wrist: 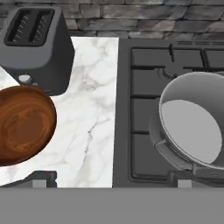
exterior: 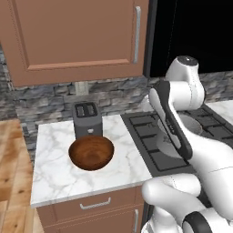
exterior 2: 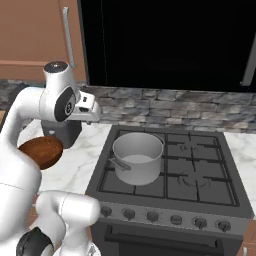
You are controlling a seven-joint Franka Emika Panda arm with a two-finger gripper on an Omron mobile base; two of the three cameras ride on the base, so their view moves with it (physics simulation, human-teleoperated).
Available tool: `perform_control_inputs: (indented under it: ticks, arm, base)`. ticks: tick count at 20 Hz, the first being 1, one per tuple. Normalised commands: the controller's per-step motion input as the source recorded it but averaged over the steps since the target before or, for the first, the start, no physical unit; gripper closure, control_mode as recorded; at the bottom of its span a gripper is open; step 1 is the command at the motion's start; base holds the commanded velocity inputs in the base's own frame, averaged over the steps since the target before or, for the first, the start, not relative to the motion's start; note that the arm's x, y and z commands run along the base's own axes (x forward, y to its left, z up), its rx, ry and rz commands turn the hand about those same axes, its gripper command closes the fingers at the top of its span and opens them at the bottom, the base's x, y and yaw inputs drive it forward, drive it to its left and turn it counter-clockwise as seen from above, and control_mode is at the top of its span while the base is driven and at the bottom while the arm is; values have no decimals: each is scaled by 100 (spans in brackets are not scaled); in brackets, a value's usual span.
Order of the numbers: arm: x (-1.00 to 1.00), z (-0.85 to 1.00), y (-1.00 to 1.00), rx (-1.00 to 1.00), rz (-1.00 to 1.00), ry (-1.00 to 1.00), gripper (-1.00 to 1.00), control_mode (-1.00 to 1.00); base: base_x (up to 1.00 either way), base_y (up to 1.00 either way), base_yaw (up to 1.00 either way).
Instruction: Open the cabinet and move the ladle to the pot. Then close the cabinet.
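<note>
Stovetop pot (wrist: 192,122) sits right of gripper (wrist: 111,177).

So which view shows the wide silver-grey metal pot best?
The right base view: the wide silver-grey metal pot stands whole and empty on the black stove. The hand view cuts it off at the right edge; in the left base view the arm hides most of it.

Even, flat rendered light, soft shadows, sharp throughout, no glare.
</note>
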Motion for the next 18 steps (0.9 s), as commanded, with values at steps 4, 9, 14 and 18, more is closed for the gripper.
perform_control_inputs:
  ticks: [4, 9, 14, 18]
  arm:
    - [-53, 27, 27, -1, 0, -41, -100, -100]
    - [-34, 44, 25, -1, 0, -44, -100, -100]
    - [-2, 50, 21, -1, 0, -44, -100, -100]
    - [2, 54, 17, 0, 0, -40, -100, -100]
  base:
    - [0, 0, 0]
    - [0, 0, 0]
    - [0, 0, 0]
    - [0, 0, 0]
